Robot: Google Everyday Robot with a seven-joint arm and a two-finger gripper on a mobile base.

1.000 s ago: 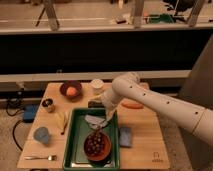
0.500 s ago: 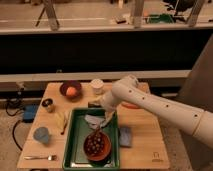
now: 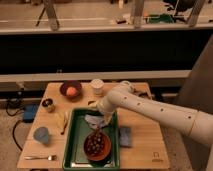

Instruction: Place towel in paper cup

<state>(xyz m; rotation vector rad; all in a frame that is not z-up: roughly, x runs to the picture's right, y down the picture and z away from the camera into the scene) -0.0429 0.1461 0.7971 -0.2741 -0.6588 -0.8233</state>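
Grasp step: hand (image 3: 103, 118) at towel (image 3: 93, 120), apparently touching; its grip is still open. Next: close, lift, carry to cup (image 3: 97, 86) at back edge of desk (image 3: 146, 142).

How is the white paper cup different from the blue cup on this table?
The paper cup is white; the blue cup is blue-grey. The paper cup stands at the far edge of the table, the blue cup near its front edge. Both stand upright, outside the green tray. The gripper is over the tray, at the towel.
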